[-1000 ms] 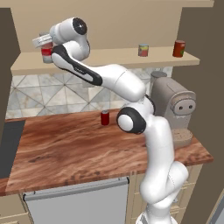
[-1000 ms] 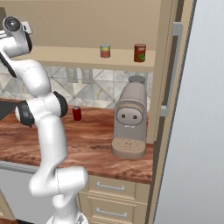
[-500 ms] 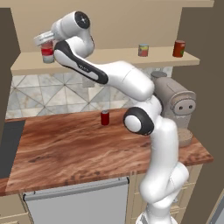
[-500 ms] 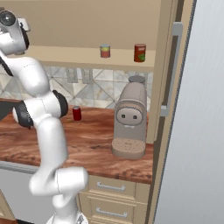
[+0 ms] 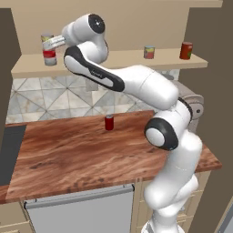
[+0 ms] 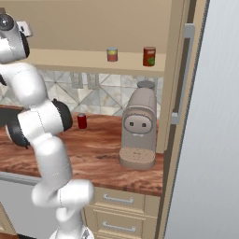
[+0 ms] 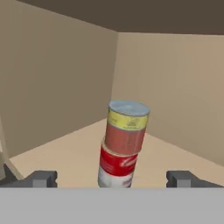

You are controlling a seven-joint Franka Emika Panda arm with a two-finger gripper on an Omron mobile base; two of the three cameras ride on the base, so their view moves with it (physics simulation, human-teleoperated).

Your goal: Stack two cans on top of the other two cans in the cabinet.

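Tiled backsplash (image 5: 54, 98) above wooden counter (image 5: 82, 157); grey coffee machine (image 6: 137, 128) beside tall beige cupboard (image 6: 179, 116).

I can read no word, number or brand anywhere in front of me. The closest thing to lettering is a faint white scrawl on the white can with a red middle band (image 7: 114, 168), which carries the small can with a yellow-over-red label (image 7: 126, 129) on its top, and that mark is too blurred to make out. The labels of the other small can (image 5: 149, 52) and the orange-red can (image 5: 185, 50) on the cabinet (image 5: 118, 59) shelf show only patches of colour.
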